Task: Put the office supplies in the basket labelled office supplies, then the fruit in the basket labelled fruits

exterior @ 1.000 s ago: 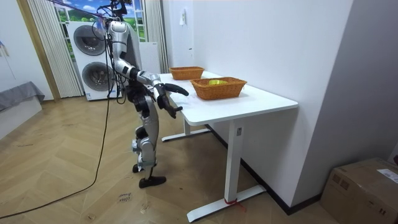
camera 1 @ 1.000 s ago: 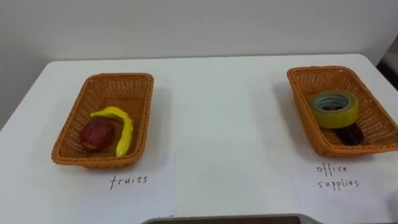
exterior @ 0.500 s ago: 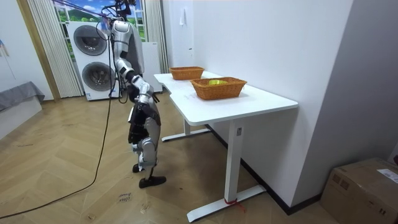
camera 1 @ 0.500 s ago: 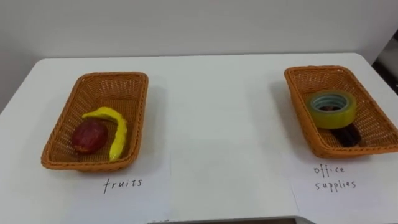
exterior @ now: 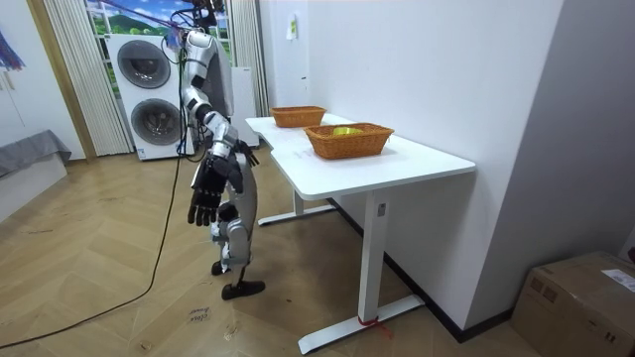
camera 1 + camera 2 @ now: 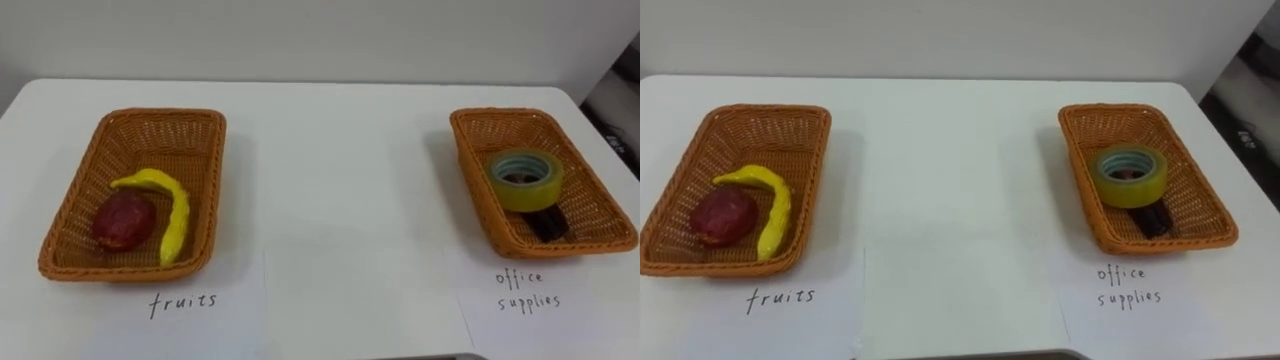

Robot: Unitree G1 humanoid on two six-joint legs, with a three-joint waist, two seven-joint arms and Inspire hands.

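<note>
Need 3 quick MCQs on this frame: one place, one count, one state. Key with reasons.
1. Where is the banana?
A. on the bare table
B. in the left basket
C. on the floor

2. How many things lie in the left basket?
A. one
B. four
C. two

3. How does the tape lie?
A. flat, hole up
B. standing on edge
C. hanging over the rim

Key:
1 B: the banana curves along the left basket's floor.
2 C: only the banana and a red fruit beside it.
3 A: the roll's round opening faces the camera above.
</note>
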